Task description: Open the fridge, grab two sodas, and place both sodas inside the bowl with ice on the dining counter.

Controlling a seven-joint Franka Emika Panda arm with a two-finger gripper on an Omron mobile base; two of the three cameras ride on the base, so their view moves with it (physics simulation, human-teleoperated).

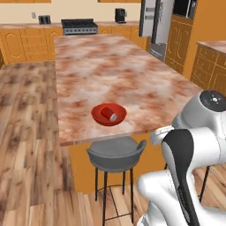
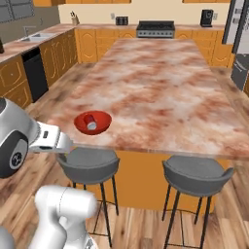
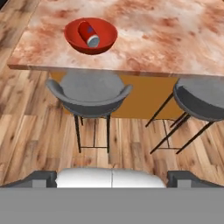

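A red soda can (image 1: 107,114) (image 2: 90,121) (image 3: 88,34) lies on its side in the glossy red bowl (image 1: 98,114) (image 2: 103,119) (image 3: 72,36). The bowl sits near the front edge of the marbled dining counter (image 1: 114,70) (image 2: 160,82) (image 3: 166,35). My gripper (image 3: 112,177) is open with nothing between its fingers. It hangs back from the counter edge, above the floor and the stools, looking toward the bowl. The grey fridge (image 1: 155,24) (image 2: 239,34) stands far behind the counter; I cannot tell how its doors stand.
Grey stools (image 1: 115,154) (image 2: 90,165) (image 2: 197,177) (image 3: 89,94) (image 3: 201,98) stand against the counter's front, just below the bowl. A stove (image 1: 79,26) (image 2: 155,28) and orange cabinets line the back wall. Wooden floor runs left of the island.
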